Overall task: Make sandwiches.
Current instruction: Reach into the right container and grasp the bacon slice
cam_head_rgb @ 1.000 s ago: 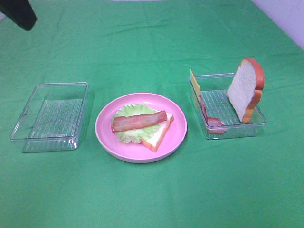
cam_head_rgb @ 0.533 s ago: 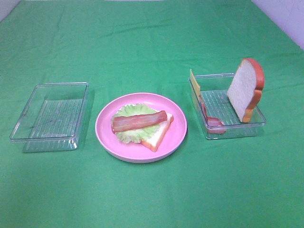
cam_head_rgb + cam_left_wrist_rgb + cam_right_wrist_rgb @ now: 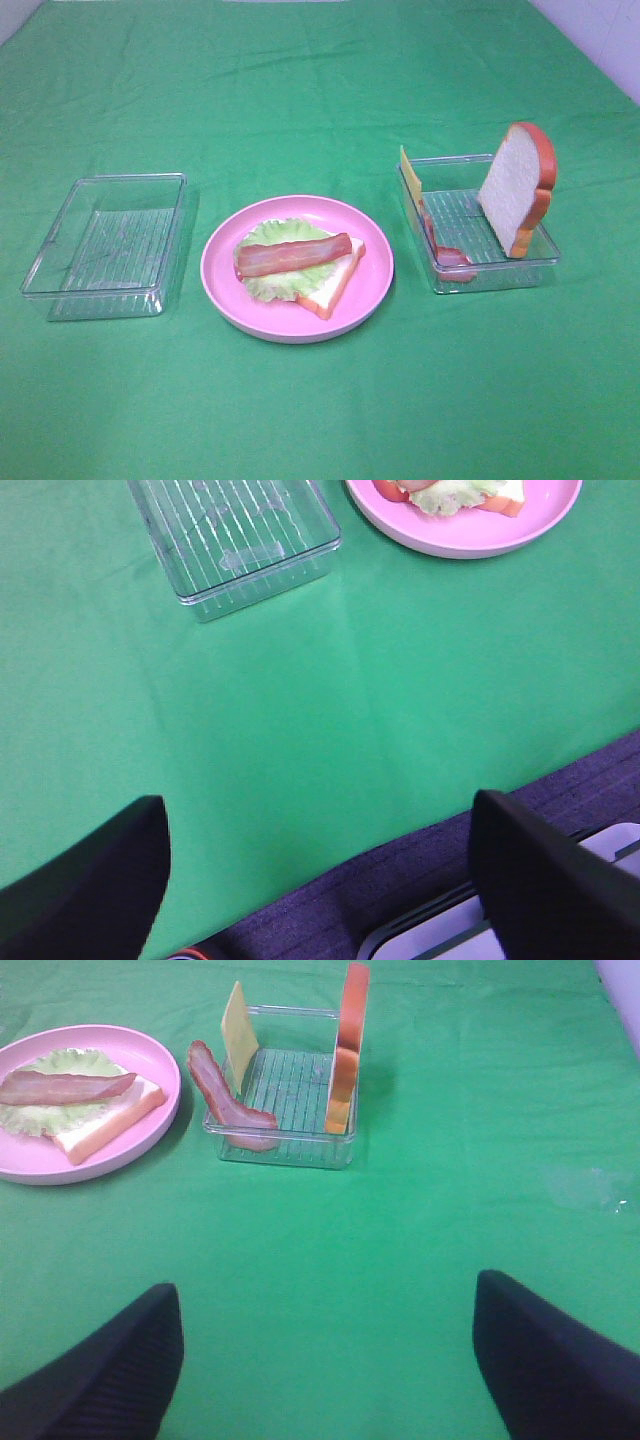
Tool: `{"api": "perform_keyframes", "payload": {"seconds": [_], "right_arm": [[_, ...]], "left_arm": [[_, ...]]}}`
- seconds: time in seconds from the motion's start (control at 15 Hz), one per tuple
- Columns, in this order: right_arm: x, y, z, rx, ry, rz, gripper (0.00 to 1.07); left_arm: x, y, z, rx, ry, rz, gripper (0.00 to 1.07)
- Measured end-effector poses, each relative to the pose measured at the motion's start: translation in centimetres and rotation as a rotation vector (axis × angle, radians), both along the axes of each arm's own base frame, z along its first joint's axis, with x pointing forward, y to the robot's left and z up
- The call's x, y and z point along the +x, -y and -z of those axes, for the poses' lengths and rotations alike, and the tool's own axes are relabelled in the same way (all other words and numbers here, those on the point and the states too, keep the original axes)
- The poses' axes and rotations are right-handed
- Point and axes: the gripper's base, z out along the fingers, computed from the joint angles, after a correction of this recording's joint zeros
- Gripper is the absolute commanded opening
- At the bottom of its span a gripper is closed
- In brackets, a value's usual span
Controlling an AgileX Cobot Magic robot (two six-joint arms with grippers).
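The left pincer (image 3: 318, 815) stands wide with nothing between its fingers, over the near edge of the green cloth (image 3: 300, 730). Ahead of it, well apart, lies the left tray (image 3: 262, 578). Ahead and to its right sits the plate (image 3: 378, 262) with the half-built sandwich (image 3: 300, 265). A bread slice (image 3: 335, 288) lies flat at the bottom, lettuce (image 3: 266, 288) lies on it, and one bacon strip (image 3: 292, 254) runs across the top.

The right pincer (image 3: 327, 1295) is wide too and holds nothing. The plate is ahead to its left, and the right tray (image 3: 290, 1150) is almost straight ahead, well apart. In that tray a cheese slice (image 3: 238, 1020) stands against the wall nearer the plate. A second bacon strip (image 3: 225, 1100) leans along that same wall. A second bread slice (image 3: 350, 1050) stands on edge by the opposite wall.
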Motion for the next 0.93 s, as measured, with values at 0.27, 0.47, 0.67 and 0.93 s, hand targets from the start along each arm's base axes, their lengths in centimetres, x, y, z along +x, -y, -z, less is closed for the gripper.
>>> {"api": "perform_keyframes", "payload": {"seconds": [0.27,0.47,0.67,0.93], "right_arm": [[2.5,-0.1,-2.1,0.017,0.109,0.008,0.76],[7.1,-0.4,-2.9,0.031,0.095,0.018,0.76],[12.8,-1.0,-3.8,0.083,-0.044,0.020,0.75],[20.1,-1.6,-4.1,0.089,-0.257,0.022,0.75]], "left_arm": [[-2.8,-1.2,0.4,-0.016,0.124,0.016,0.78],[-4.4,-1.9,2.2,-0.020,0.188,0.010,0.78],[-6.0,-2.6,2.9,-0.063,0.308,0.004,0.78],[-5.7,-2.5,3.4,-0.084,0.364,0.000,0.78]]}}
